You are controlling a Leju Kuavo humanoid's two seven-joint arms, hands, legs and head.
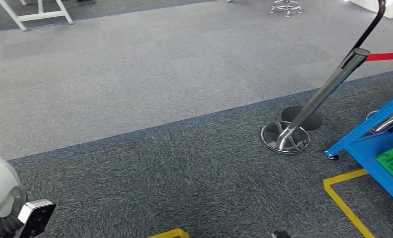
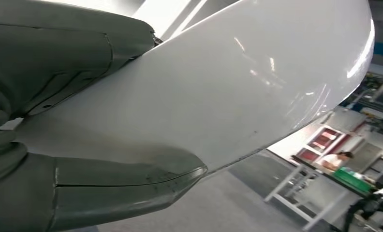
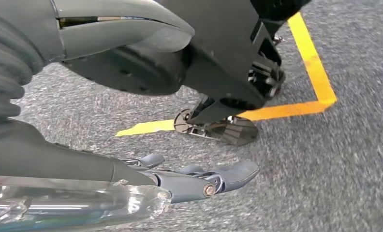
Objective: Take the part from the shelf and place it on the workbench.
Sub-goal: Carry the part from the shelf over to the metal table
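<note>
Grey carpet [image 1: 135, 89] with yellow tape [image 1: 344, 198]; chrome stanchion [image 1: 313, 104] beside blue shelf [image 1: 378, 148].

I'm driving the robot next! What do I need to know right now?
Left robot hand: grips the big white part, thumb pressed against it.
Right robot hand: holds nothing, fingers stretched out, hanging over the carpet.
Shelf: blue, at the right edge of the head view, past a chrome post.
Done: the part looks to be off the shelf and in hand.
Left: reach the workbench and set the part down. A table stands far off in the left wrist view; I cannot tell if it is the workbench.
</note>
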